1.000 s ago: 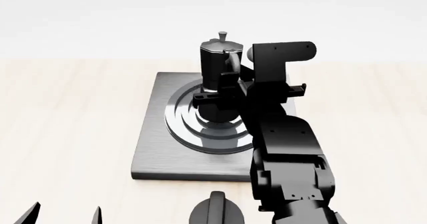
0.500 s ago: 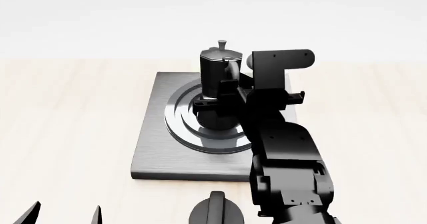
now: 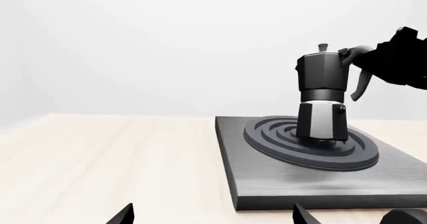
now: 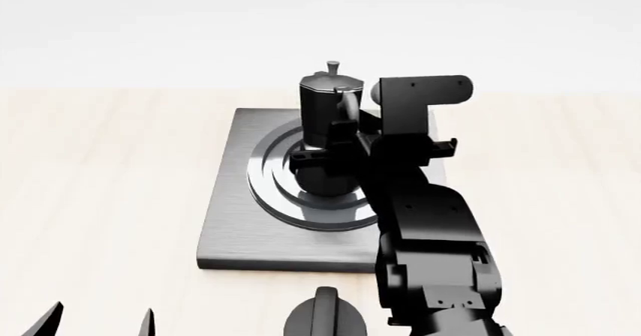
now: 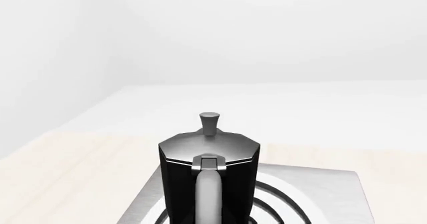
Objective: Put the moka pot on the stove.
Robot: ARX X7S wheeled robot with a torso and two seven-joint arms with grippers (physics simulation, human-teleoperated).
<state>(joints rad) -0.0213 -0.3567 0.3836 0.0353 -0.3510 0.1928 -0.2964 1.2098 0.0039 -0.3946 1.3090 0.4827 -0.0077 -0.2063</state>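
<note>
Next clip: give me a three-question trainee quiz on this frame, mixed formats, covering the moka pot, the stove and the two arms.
1. True or false: the moka pot stands upright on the ring burner of the stove.
2. Multiple choice: which part of the pot is the right gripper at? A) the lid knob B) the side handle C) the base
3. Fill in: in the head view, the left gripper is seen only as two fingertips at the ___ edge, near the corner on the robot's left.

Key
1. True; in the left wrist view its base meets the raised rings.
2. B
3. bottom; it is apart from pot and stove.
</note>
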